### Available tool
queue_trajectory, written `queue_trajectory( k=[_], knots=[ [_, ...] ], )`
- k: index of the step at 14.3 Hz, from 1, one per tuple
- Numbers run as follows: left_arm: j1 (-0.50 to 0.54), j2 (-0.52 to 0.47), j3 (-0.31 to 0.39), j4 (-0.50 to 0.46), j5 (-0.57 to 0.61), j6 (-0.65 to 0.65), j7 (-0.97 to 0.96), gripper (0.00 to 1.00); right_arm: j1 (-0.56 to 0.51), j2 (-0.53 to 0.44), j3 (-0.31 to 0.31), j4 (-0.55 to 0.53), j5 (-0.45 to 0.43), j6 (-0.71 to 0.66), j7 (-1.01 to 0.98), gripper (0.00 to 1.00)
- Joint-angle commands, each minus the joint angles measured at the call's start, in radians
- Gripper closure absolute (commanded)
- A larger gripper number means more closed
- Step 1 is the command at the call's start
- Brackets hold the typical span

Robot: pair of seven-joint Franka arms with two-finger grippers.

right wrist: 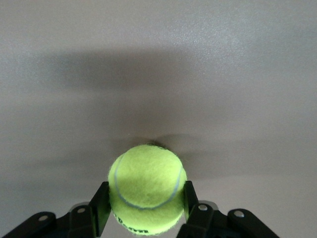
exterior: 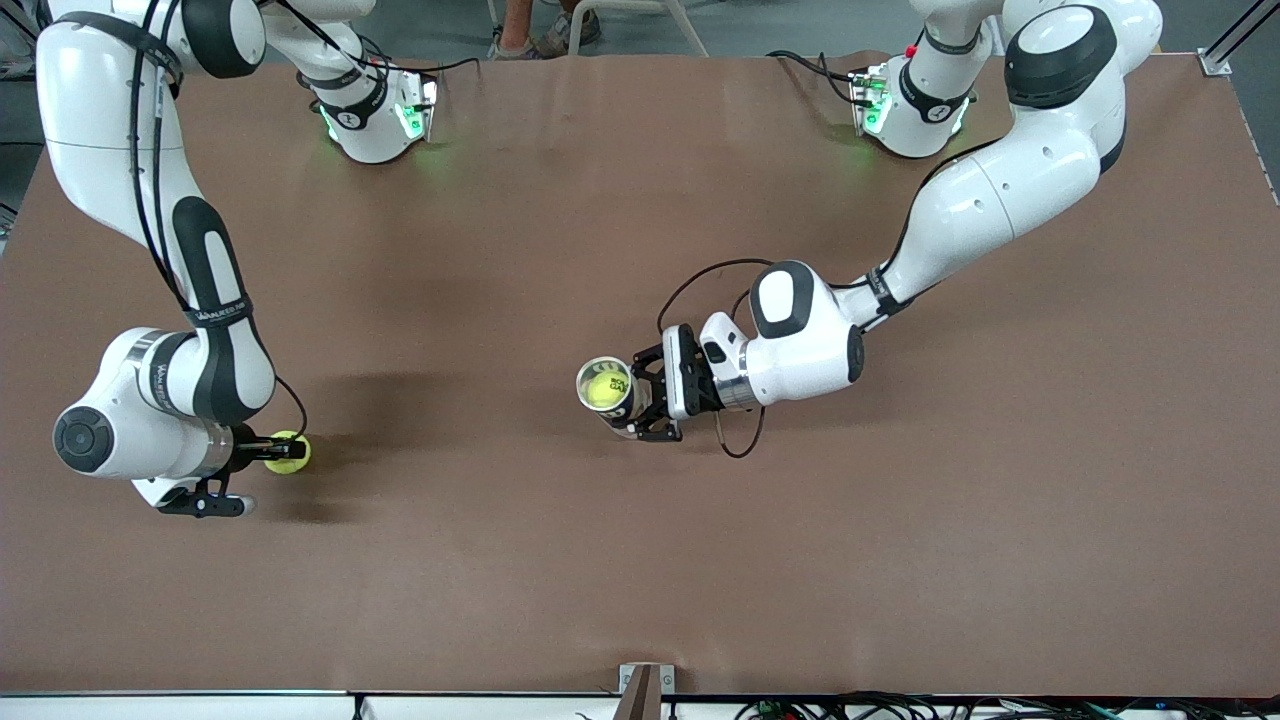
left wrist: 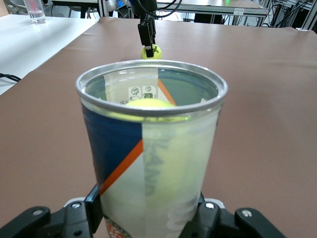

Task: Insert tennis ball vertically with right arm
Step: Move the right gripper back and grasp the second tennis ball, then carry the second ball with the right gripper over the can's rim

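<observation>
Front view. I see the right claw [exterior: 268, 452] low at the right arm's end of the table [exterior: 640, 560], clamped on the tennis ball [exterior: 289, 451]. The ball sits at table level with a shadow spread beside it; I cannot tell from here whether it touches the surface. The left claw [exterior: 640, 400] is over the middle of the table, clamped round the can [exterior: 607, 388], a clear tube held upright with its open mouth facing up. Inside it I see a second ball [exterior: 602, 390], yellow-green, down in the tube. The can's lower body is hidden by its own rim and the claw.

Left wrist view. The can [left wrist: 151, 148] fills the frame: metal rim, clear wall, blue, white and orange label. The ball inside [left wrist: 148, 103] shows its top through the mouth and a yellow blur through the wall; how deep it sits I cannot say. The left claw's fingers [left wrist: 94, 208] press the can on both sides, cut off at the frame edge. Farther along the table, the right claw [left wrist: 148, 44] holds the tennis ball [left wrist: 151, 51], small and partly hidden. A clear cup [left wrist: 34, 10] stands on a white surface off the table's edge.

Right wrist view. The tennis ball [right wrist: 147, 188] is pinched between both fingers [right wrist: 100, 208], on or just over the table [right wrist: 158, 74]; its whole outline is in view.
</observation>
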Motion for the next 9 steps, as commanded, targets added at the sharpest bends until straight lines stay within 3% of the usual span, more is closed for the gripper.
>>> queue_trajectory(
  k=[1, 3, 6, 9],
  knots=[
    [0.024, 0.012, -0.028, -0.011, -0.024, 0.006, 0.041, 0.32, 0.015, -0.009, -0.002, -0.004, 0.013, -0.001, -0.015, 0.66],
    [0.021, 0.013, -0.028, -0.01, -0.024, 0.006, 0.041, 0.32, 0.026, -0.034, -0.001, 0.002, 0.014, -0.007, -0.014, 0.69],
    [0.021, 0.012, -0.028, -0.011, -0.026, 0.006, 0.041, 0.31, 0.049, -0.127, 0.013, 0.045, 0.029, -0.148, -0.005, 0.71],
    [0.021, 0.013, -0.028, -0.011, -0.026, 0.006, 0.041, 0.32, 0.087, -0.235, 0.06, 0.091, 0.115, -0.245, 0.041, 0.73]
  ],
)
